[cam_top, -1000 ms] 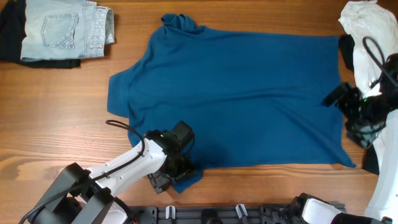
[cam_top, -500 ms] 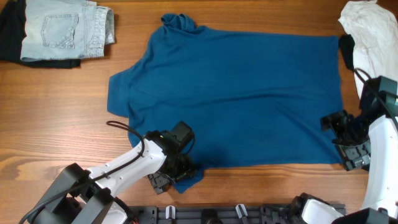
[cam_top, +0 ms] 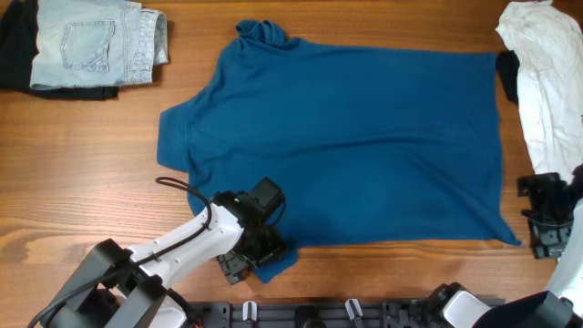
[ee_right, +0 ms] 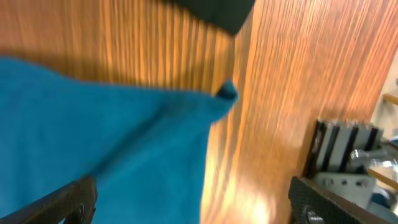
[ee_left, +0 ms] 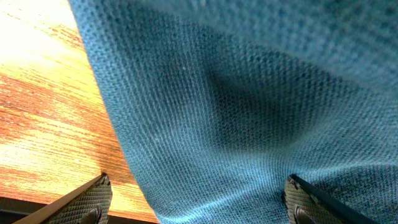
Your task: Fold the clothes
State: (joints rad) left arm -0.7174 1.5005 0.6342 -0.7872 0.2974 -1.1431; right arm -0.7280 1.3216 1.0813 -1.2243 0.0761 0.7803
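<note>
The clothes (cam_top: 346, 146), a large deep-blue top, lie spread flat on the wooden table, neck to the left and hem to the right. My left gripper (cam_top: 258, 255) hovers low over the near sleeve at the front left. In the left wrist view its jaws (ee_left: 199, 208) stand wide open, blue knit cloth (ee_left: 249, 106) filling the gap between them. My right gripper (cam_top: 539, 219) is beside the hem's near corner (cam_top: 517, 241), just off the cloth. In the right wrist view it (ee_right: 196, 205) is open over the cloth edge (ee_right: 112, 143), holding nothing.
Folded pale denim (cam_top: 91, 41) lies at the back left on a dark piece (cam_top: 14, 50). A white garment (cam_top: 542, 73) lies at the back right. A black rail (cam_top: 346, 314) runs along the front edge. Bare wood (cam_top: 82, 182) lies left of the top.
My right arm has swung from beside the hem's middle toward the front edge, ending next to the near hem corner. The left arm and the top have stayed put.
</note>
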